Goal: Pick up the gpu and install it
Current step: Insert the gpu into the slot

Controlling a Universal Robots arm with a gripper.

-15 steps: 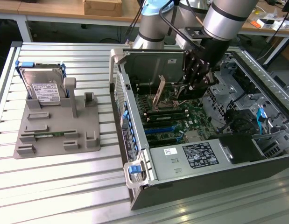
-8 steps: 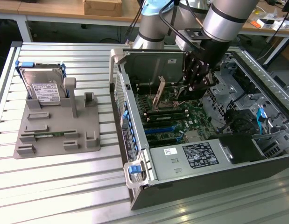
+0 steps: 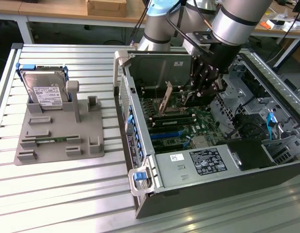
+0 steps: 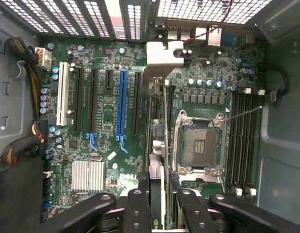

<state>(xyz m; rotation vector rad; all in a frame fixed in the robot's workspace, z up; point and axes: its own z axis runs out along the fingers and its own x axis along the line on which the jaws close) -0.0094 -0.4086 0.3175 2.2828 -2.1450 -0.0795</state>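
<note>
The gpu [image 4: 159, 131] is a thin dark card seen edge-on in the wrist view, with its silver bracket [image 4: 164, 53] at the far end. My gripper [image 4: 158, 196] is shut on it, one black finger [image 4: 137, 204] on each side. I hold the card upright just over the green motherboard [image 4: 106, 111], between the black expansion slot [image 4: 136, 102] and the CPU socket [image 4: 198, 141]. A blue slot [image 4: 123, 107] lies a little further off. In the exterior view my gripper [image 3: 202, 91] reaches down into the open computer case [image 3: 140, 145], and the card's bracket end [image 3: 165, 99] slants toward the case's rear.
On the exterior view's left, a grey fixture [image 3: 57, 131] carries a silver hard drive [image 3: 43, 90] and a green memory stick [image 3: 50, 141]. Inside the case are the power supply [image 3: 203, 162], the drive cage [image 3: 256, 97] and cable bundles [image 4: 23, 145]. The case walls close in around the arm.
</note>
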